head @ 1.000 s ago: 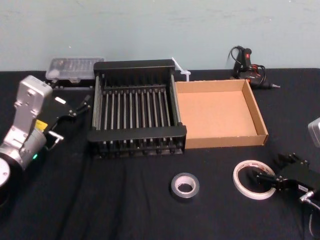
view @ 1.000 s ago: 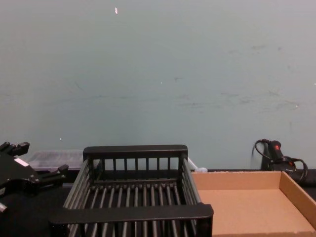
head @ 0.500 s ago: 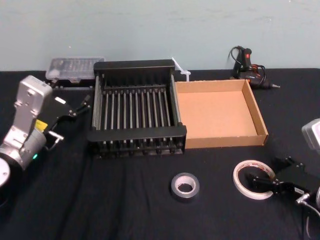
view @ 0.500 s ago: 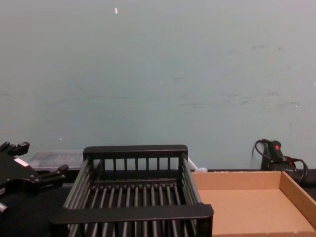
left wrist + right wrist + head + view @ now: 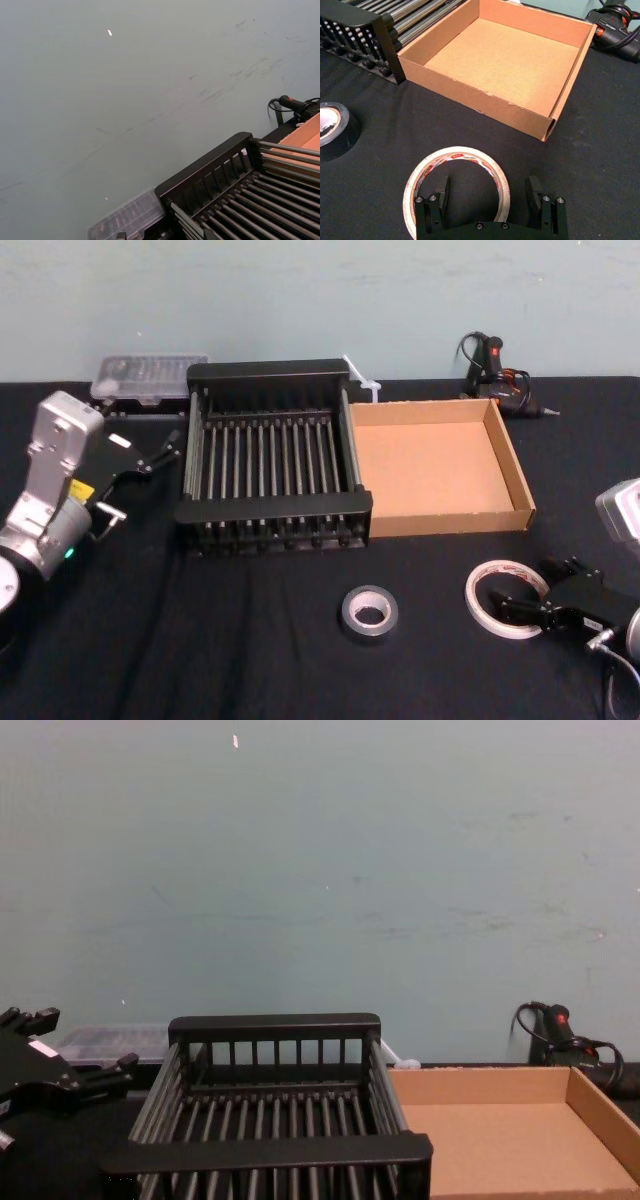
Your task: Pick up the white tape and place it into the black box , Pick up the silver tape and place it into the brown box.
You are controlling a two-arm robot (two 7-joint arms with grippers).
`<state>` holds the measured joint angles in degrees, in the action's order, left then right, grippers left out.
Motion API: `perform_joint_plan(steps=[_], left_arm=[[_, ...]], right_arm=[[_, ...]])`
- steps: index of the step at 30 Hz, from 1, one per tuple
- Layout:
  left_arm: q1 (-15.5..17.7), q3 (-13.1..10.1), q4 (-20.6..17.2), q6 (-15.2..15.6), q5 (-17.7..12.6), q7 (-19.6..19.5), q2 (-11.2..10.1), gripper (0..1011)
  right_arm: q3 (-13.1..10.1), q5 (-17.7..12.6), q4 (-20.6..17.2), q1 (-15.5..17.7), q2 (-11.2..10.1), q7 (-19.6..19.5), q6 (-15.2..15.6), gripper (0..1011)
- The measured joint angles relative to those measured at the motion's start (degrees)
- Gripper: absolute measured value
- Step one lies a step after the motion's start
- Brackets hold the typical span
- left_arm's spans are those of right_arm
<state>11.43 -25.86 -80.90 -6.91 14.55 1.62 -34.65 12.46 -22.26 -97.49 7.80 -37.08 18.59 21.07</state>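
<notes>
Left gripper (image 5: 160, 452) sits parked at the left edge. One black box (image 5: 275, 508) is centre-left, one silver tape (image 5: 352, 612) bottom centre, one brown box (image 5: 450, 520) centre-right. Lower right, one white tape (image 5: 457, 154) lies flat. The right gripper (image 5: 486, 189) is nearer, jaws wide: one finger over the hole, one outside the rim.

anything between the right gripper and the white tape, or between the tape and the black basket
Nothing visible at the roll: the right gripper, open, straddles one wall of the flat white tape roll. Toward the black slatted plastic basket, the grey-silver tape roll lies beside the path; the basket's near wall needs clearing.
</notes>
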Motion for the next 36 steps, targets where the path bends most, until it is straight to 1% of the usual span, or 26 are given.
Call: perform_joint_plan(steps=[12,36], left_arm=[[0.0,0.0,0.0,0.0,0.0,0.0,0.0,1001],[0.0,0.0,0.0,0.0,0.0,0.0,0.0,1002]], right_arm=[[-0.4,0.7,0.4,-0.2,0.5,0.7,0.1,1002],[-0.6,1.2,0.6,-0.1,0.7,1.2,0.1,1002]])
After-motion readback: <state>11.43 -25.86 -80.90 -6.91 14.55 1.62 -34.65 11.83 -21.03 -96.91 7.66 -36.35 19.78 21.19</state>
